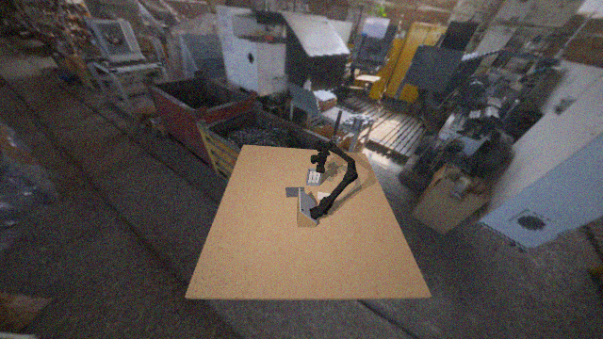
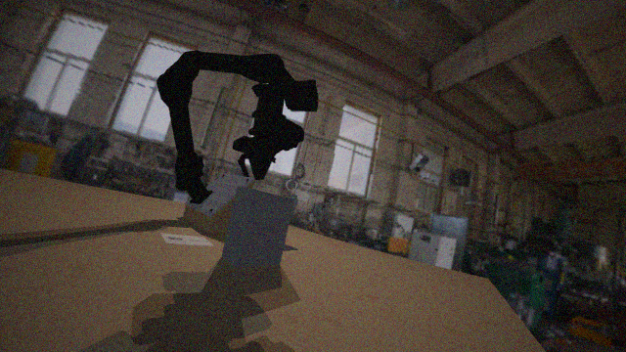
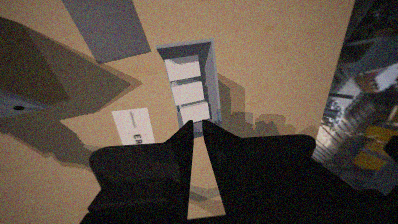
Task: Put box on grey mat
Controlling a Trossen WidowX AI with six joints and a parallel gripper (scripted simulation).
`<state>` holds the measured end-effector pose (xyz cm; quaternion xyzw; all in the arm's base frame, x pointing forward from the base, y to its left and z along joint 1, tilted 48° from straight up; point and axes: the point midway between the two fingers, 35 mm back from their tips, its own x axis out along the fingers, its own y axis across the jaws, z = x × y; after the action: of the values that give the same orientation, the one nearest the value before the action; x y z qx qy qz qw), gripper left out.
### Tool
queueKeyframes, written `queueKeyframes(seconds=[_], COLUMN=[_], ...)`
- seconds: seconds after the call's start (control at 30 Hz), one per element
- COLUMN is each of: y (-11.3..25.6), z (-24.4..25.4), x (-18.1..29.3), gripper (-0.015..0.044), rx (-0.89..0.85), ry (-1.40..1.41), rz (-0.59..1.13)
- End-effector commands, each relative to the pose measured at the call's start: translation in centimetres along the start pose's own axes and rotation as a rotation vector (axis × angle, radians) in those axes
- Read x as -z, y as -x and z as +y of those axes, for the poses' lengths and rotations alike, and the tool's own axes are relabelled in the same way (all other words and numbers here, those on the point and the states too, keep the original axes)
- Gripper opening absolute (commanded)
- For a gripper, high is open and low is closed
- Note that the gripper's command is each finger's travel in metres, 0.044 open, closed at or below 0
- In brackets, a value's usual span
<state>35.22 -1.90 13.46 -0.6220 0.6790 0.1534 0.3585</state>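
Top view: we see the arm (image 1: pixel 350 171) reaching over a wooden worktop (image 1: pixel 264 254) (image 2: pixel 391 288) (image 3: pixel 280 30), its fingers (image 1: pixel 320 171) (image 2: pixel 252 176) near a small grey bin (image 1: pixel 307 183) (image 2: pixel 259 230) (image 3: pixel 213 75). Pale boxes (image 1: pixel 314 177) (image 3: pixel 188 93) show inside, and a grey mat (image 1: pixel 293 191) (image 3: pixel 107 30) lies nearby. At this size we cannot make out the fingers' gap.

Exterior view: the dark fingers point down above the bin, whose tall wall hides the boxes. A white card (image 1: pixel 323 195) (image 2: pixel 186 240) (image 3: pixel 129 120) lies flat on the worktop.

Wrist view: three boxes stand in a row in the bin, their plain white tops towards us. The ER box is among them, but we cannot tell which; the printed sides are hidden. The fingers are narrow, tips close together, with nothing visible held between them. They overlap our view of the bin's near end. The card reads ER, partly covered by a finger; the mat is cut off by the top edge.
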Motion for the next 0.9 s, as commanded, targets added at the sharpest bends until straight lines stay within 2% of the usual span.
queueKeyframes(seconds=[0.0, 0.87], y=[-0.1, -0.1], z=[0.1, 0.6], x=[-0.5, -2.3], gripper=[0.0, 0.0], rx=[0.051, 0.309], ry=[-0.1, -0.725], rz=[-0.016, -0.205])
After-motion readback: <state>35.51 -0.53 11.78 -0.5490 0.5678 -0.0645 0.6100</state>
